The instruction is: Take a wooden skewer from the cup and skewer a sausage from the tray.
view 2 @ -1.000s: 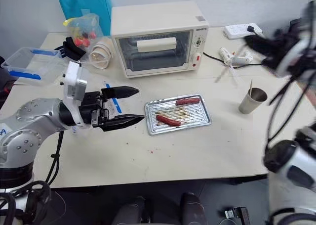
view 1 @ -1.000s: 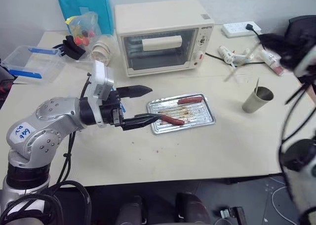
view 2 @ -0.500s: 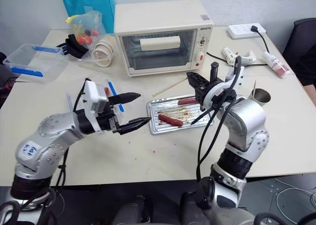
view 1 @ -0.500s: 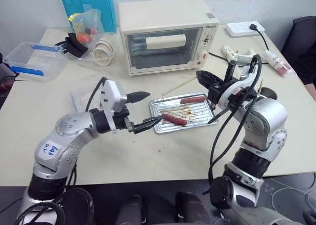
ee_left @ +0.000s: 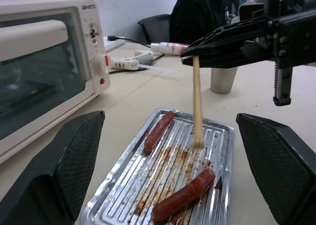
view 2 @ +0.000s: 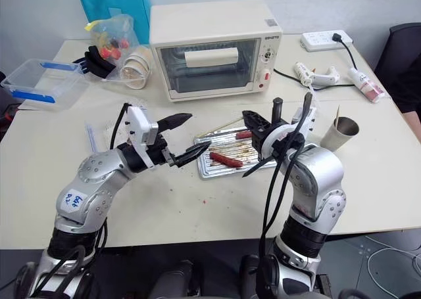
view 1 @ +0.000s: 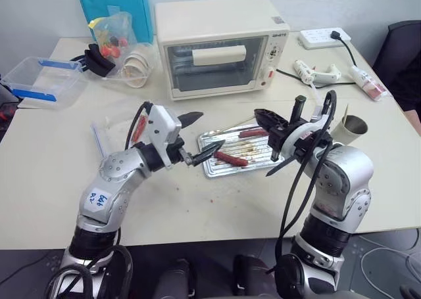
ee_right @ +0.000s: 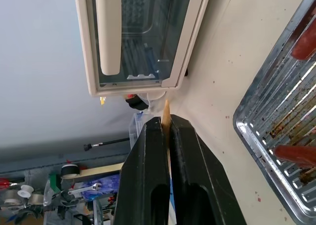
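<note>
place: lab/workshop | cues: tools shelf [ee_right: 59, 185]; glue gun [view 1: 316, 72]; power strip [view 1: 322, 37]

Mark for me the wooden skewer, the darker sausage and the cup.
wooden skewer [ee_left: 196, 104], left wrist view, middle of the shaft below the gripper.
sausage [ee_left: 183, 195], left wrist view, middle of its body in the tray.
cup [view 2: 334, 133], right eye view, its outer wall.

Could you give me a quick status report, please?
Left gripper open beside tray. Right gripper shut on skewer, tip over tray. Sausage unpierced.
</note>
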